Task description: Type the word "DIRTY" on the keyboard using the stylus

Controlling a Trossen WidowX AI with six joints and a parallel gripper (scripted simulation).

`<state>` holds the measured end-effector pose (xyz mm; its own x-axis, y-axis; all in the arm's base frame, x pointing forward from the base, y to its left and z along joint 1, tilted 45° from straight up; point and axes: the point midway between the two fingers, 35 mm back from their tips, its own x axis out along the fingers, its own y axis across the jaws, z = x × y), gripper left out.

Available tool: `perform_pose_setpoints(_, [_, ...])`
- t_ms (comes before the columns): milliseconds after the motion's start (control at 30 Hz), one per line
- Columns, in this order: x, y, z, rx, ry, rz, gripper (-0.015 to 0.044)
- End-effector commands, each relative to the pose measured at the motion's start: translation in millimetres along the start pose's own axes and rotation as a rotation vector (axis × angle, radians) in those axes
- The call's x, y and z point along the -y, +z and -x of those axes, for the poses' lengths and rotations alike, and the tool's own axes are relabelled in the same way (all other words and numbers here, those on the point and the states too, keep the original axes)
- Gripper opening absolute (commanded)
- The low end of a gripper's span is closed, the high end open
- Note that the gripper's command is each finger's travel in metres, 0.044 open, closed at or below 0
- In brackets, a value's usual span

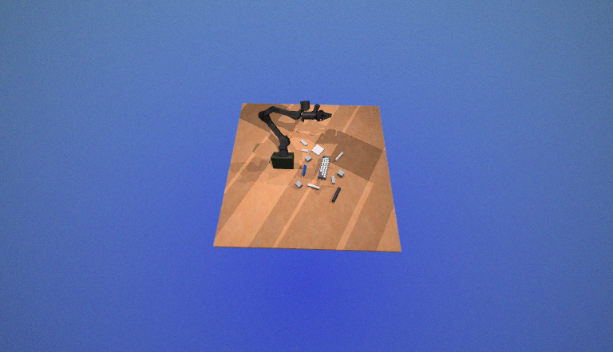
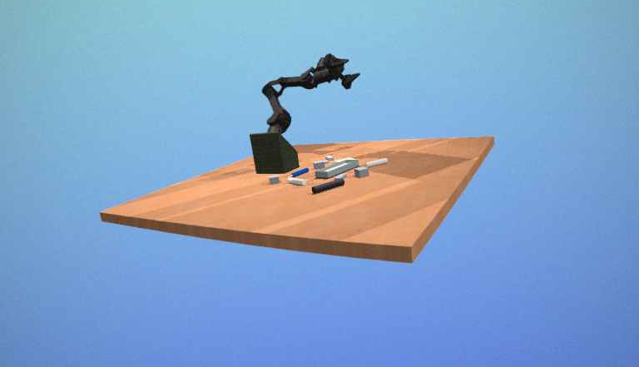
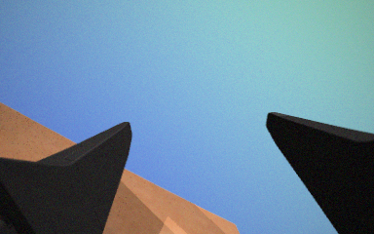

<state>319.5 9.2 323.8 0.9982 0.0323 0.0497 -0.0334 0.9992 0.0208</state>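
Note:
A blue stylus with a small pale tip lies on the desk between the robot's base and the keyboard. The keyboard is a narrow board with white keys in a dark frame, lying on the desk; its key letters are too small to read. My gripper is wide open and empty, high above the desk and well away from the stylus and keyboard. The wrist view shows only the two dark fingers, a part of the desk and the background.
Around the keyboard lie a black cylinder, white cylinders, a flat white square and several small grey blocks. The robot's base stands beside them.

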Motion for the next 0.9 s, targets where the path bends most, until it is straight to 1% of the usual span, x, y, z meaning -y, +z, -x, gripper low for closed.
perform_pose_setpoints(0, [-1, -2, -2, -0.01, 0.005, 0.0, 0.0414])
perform_pose_setpoints(67, [-8, -20, -13, -0.094, 0.045, -0.004, 0.0361])
perform_pose_setpoints(267, [-40, -110, -46, -0.477, 0.223, -0.058, 0.0204])
perform_pose_setpoints(400, [-59, -171, -52, -0.738, 0.328, -0.138, 0.0099])
perform_pose_setpoints(533, [-77, -227, -45, -0.996, 0.418, -0.246, 0.0])
perform_pose_setpoints(700, [-98, -288, -23, -1.311, 0.5, -0.423, 0.0])
perform_pose_setpoints(867, [-115, -335, 5, -1.602, 0.537, -0.635, 0.0])
